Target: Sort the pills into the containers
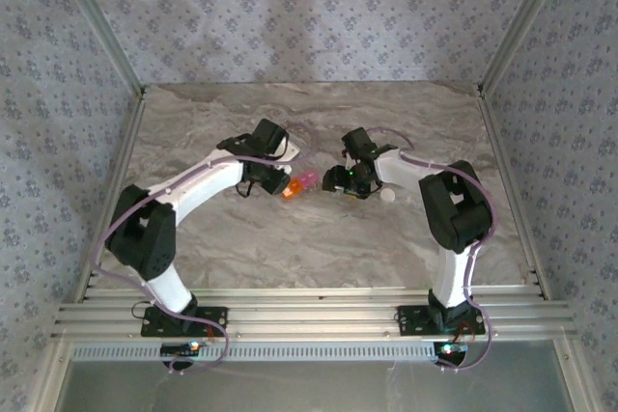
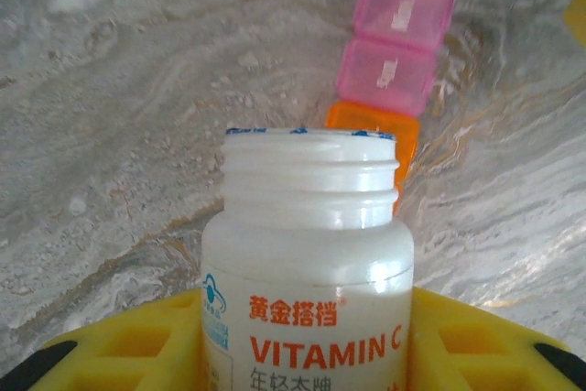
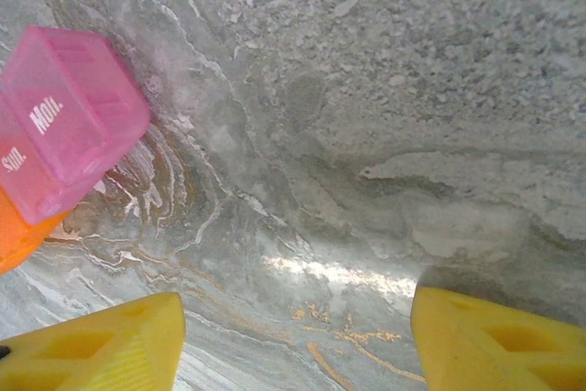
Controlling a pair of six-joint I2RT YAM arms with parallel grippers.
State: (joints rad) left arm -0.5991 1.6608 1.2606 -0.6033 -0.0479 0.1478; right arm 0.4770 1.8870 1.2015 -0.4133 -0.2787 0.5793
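The left gripper (image 2: pixel 307 354) is closed partway around an uncapped white bottle (image 2: pixel 311 226), gripping it on both sides. Just beyond the bottle's mouth lie the containers (image 2: pixel 389 70), with the orange one nearest and two pink ones farther out. The right gripper (image 3: pixel 298 341) stands open and empty, the containers ahead to its left on the marble table (image 3: pixel 385 89).
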